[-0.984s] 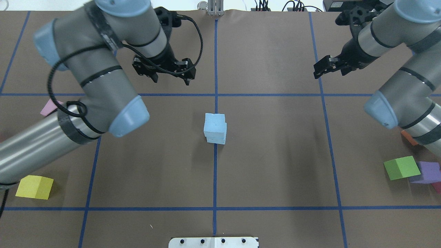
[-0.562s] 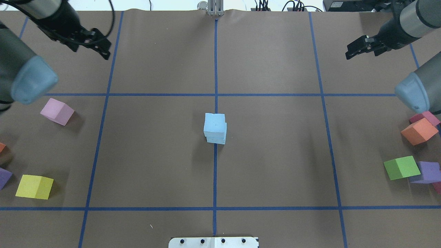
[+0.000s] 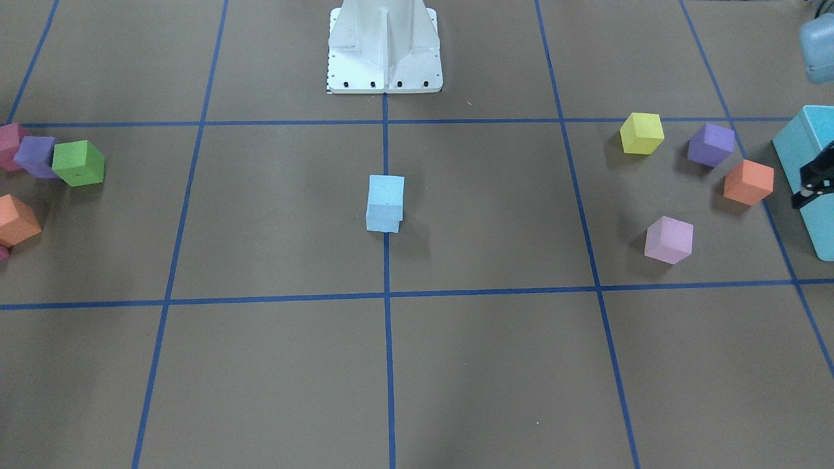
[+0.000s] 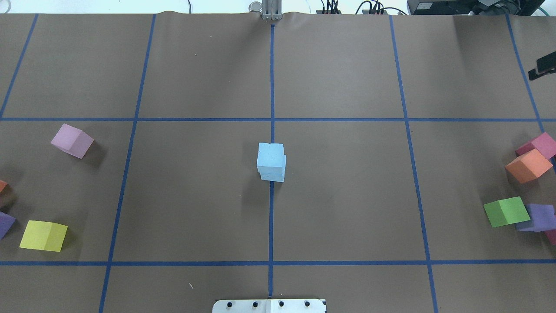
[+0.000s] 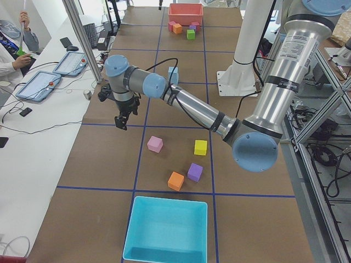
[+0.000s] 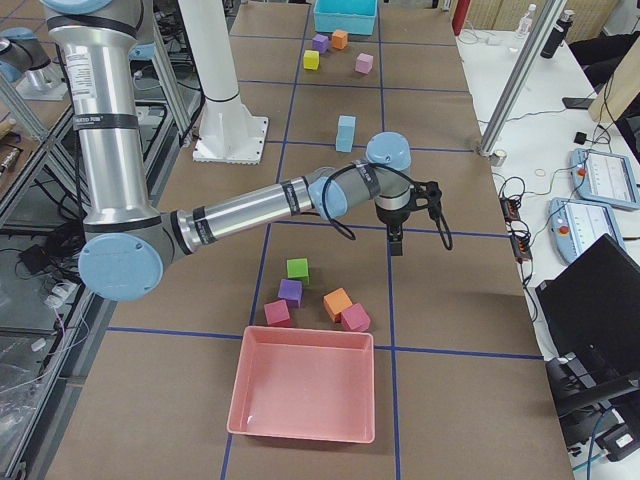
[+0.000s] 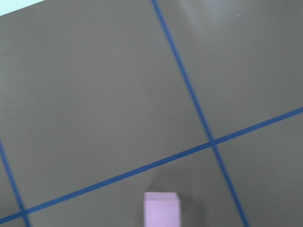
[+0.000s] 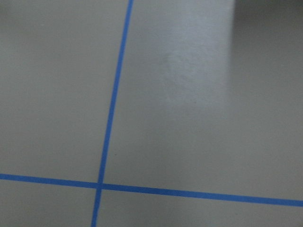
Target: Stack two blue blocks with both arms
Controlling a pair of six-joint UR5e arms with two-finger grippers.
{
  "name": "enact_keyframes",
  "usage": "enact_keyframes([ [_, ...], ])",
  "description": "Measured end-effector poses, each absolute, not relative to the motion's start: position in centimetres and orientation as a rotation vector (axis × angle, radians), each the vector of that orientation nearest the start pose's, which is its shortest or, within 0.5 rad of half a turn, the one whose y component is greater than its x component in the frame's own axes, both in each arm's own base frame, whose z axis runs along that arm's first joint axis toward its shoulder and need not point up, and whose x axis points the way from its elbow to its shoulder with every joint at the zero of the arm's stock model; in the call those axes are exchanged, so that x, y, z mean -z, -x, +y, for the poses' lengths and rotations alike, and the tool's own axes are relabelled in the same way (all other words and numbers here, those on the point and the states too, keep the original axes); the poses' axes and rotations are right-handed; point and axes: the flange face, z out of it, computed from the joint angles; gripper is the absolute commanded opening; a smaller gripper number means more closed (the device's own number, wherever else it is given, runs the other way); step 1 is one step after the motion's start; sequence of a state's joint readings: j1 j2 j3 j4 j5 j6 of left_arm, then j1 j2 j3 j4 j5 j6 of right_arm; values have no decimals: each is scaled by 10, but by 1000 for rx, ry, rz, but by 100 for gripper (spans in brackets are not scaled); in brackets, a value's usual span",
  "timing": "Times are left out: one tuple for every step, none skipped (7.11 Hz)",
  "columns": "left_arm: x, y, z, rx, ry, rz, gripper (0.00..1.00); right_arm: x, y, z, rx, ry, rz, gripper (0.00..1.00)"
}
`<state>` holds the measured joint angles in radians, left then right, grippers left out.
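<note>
The two pale blue blocks stand stacked at the table's centre, the upper block [image 4: 270, 155] resting on the lower block [image 4: 274, 176] and shifted slightly off it. The stack also shows in the front view [image 3: 384, 203]. Both grippers are far from it and touch nothing. My left gripper [image 5: 122, 114] hangs over the table's far left side, and only a black sliver [image 3: 810, 185] of it shows at the front view's edge. Of my right gripper [image 6: 395, 240] only a tip [image 4: 542, 67] shows at the overhead view's right edge. The left one is wide open, but I cannot tell whether the right one is open or shut.
Pink [image 4: 71, 140] and yellow [image 4: 43, 235] cubes lie on the left. Orange [image 4: 527, 165], green [image 4: 506, 211] and purple [image 4: 541, 216] cubes lie on the right. A turquoise bin [image 5: 167, 253] stands at the left end and a pink bin [image 6: 300, 432] at the right end.
Both arms have swung outward, away from the centre. The left arm has left the overhead view and only the right gripper's tip remains. The blue stack has not moved.
</note>
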<state>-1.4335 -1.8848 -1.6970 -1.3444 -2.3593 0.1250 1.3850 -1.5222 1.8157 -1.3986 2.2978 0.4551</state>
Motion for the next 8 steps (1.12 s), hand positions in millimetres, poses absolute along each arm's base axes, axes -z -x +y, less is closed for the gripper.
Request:
enact_keyframes([
  [-496,7,-604,-329,-154,784,100,-530,10,-498,-91,-165,-797,100],
  [-540,28,-600,-309,-109,784,100,-558,-7,-475,-117,-131,-783,100],
  [-571,47,-590,-295,-85,786,100,-575,-16,-460,-138,-107,-775,100],
  [-594,63,-579,-283,-69,790,100,-583,-21,-453,-151,-95,-771,100],
  [-609,72,-570,-272,-55,793,100,-587,-24,-448,-157,-88,-770,100],
  [-620,76,-562,-260,-40,796,100,-589,-25,-447,-160,-85,-769,100],
  [-626,77,-558,-252,-30,798,100,-590,-26,-446,-162,-83,-768,100],
  [-629,78,-556,-247,-25,798,100,-591,-26,-445,-162,-83,-768,100],
])
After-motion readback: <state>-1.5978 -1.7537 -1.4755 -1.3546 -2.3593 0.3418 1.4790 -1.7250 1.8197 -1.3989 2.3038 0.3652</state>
